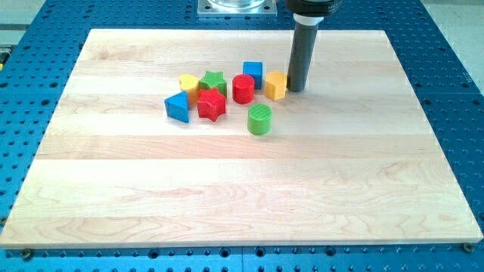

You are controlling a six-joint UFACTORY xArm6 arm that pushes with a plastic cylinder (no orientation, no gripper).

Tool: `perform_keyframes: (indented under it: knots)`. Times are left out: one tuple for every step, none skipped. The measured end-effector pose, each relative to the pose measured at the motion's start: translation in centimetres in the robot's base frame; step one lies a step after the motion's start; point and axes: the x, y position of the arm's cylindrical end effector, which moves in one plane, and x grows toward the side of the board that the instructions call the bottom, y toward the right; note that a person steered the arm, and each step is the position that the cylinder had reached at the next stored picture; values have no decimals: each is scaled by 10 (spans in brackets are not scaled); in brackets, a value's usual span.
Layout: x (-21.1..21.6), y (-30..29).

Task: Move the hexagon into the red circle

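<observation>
Item: orange hexagon block [276,85], upright on the wooden board [227,189], no long axis discernible, just right of the red cylinder [243,88]. Rod vertical; my tip [296,89] touching the hexagon's right side. No pincer fitted.

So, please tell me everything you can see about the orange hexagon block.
The orange hexagon block is a small prism that looks like ribbed plastic and stands upright on the wooden board. My tip is right against its side towards the view's right. The red circle block stands close on the view's left, with a small gap.
</observation>
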Motion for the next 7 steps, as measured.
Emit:
perform_keyframes:
  knots:
    - [-1,-4]
    - [3,-19]
    - [15,-39]
    - [13,-46]
    - [28,-34]
    - [40,-53]
    - [40,-79]
